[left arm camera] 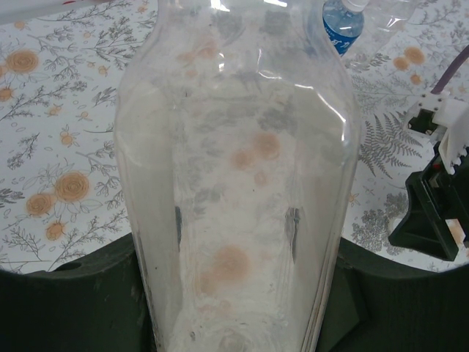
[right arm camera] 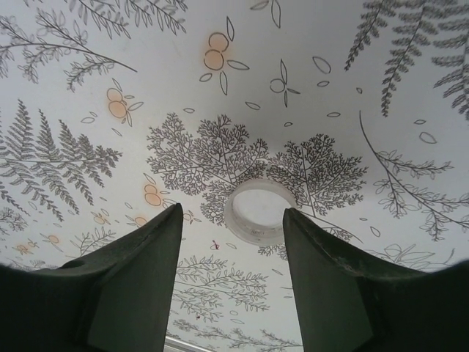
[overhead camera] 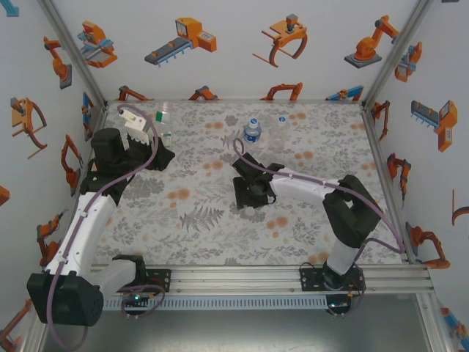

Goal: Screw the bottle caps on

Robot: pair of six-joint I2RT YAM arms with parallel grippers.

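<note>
White cap (right arm camera: 258, 213) lies flat on the fern-print table (overhead camera: 190, 213), open side up, it seems. It sits just past the tips of the right claw (right arm camera: 233, 213), whose jaws stand spread to either side of it and touch nothing. Across the table, the left claw (overhead camera: 158, 155) pinches a clear bottle (left arm camera: 234, 183) low on its body. The neck points away from the wrist, and I cannot tell whether it carries a cap. Two more bottles stand together towards the far edge: a blue bottle (overhead camera: 252, 130), with what looks like a white top, and a plain bottle (overhead camera: 281, 125) just beside it.

The cap looks light, stiff and slick, and so low that fingers could skate off it. The sound hold is across its side wall, jaws square to the table, so that it comes up level for the thread. The clear bottle looks thin-walled and will likely dent or twist under a hard squeeze. A grip at the stiffer base or shoulder should serve better than the soft middle while a cap is turned on.
</note>
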